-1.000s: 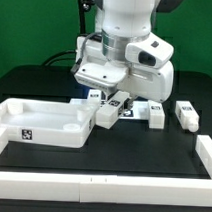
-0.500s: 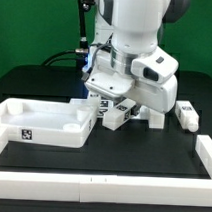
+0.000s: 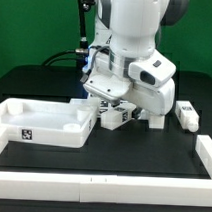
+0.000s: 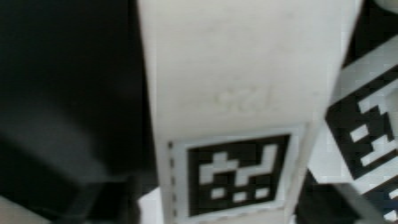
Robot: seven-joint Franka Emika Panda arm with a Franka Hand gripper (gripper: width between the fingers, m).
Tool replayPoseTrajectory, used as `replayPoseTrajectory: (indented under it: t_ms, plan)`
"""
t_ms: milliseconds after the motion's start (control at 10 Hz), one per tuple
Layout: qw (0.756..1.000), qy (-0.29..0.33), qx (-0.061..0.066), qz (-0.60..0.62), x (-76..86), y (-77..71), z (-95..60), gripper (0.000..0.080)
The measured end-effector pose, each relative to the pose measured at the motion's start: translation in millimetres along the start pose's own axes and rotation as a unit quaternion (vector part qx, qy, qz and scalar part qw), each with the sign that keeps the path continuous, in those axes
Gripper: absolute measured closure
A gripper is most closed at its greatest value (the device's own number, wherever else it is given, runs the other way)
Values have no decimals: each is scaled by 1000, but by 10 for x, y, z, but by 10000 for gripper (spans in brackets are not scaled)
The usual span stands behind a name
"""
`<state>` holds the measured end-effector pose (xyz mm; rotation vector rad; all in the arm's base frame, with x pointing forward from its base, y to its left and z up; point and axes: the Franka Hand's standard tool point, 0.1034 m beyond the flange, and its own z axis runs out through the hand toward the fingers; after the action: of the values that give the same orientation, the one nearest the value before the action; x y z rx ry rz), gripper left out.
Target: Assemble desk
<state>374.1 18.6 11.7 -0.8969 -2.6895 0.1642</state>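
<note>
at centre of the exterior view, hand point(image 3: 111, 104) close over tagged leg point(image 3: 116, 117), fingers partly open around it; tabletop point(image 3: 43, 126) lower left; another leg point(image 3: 187, 116) right, on worktop point(image 3: 142, 154).

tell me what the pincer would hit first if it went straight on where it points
Most likely the worktop right under the pincer, though depth is hard to judge.
</note>
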Motion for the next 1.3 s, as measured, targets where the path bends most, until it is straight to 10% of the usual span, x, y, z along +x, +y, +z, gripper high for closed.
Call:
replayPoseTrajectory:
  t_ms: [200, 500, 1300]
  plan:
    - [1000, -23, 5, 7, -72, -32, -305, 168]
    - [998, -60, 2, 9, -325, -85, -749, 153]
    - [979, -82, 8, 186, -639, -205, -938, 150]
